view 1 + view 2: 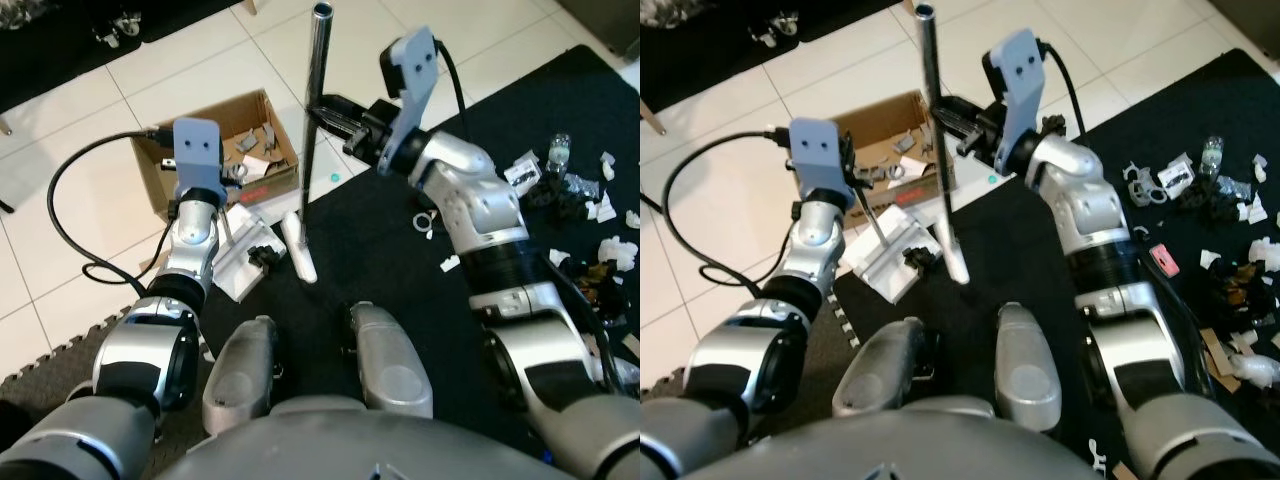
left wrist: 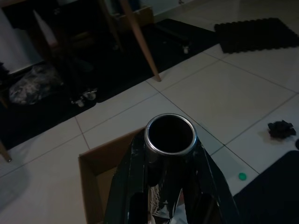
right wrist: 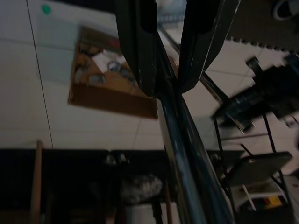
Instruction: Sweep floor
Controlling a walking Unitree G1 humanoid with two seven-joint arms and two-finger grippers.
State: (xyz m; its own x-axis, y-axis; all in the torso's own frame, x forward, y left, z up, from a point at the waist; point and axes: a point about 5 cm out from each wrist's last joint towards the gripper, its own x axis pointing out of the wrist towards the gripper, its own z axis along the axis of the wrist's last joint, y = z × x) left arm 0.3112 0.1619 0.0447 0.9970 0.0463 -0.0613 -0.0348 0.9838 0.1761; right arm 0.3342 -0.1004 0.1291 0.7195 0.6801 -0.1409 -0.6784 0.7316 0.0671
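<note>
Gripping the upright silver broom handle (image 1: 316,110) at centre frame, the right pincer (image 1: 322,112) is closing on it while the left pincer (image 1: 232,178) is clamping a thinner rod (image 1: 872,222) above the white dustpan (image 1: 885,250) beside the cardboard box (image 1: 170,185).

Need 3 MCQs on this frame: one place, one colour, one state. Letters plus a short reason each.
1. Where does the cardboard box sit?
A. on the white tiles
B. on the black mat
C. on a chair

2. What colour is the small round dot on the tile beside the box?
A. red
B. green
C. yellow

3. What is the right gripper doing?
A. hanging open and idle
B. gripping the metal pole
C. holding a bottle

Answers:
1 A: the box stands on tile, past the edge of the black mat.
2 B: it reads green against the white tile.
3 B: the right wrist view shows both fingers closed on the pole.
</note>
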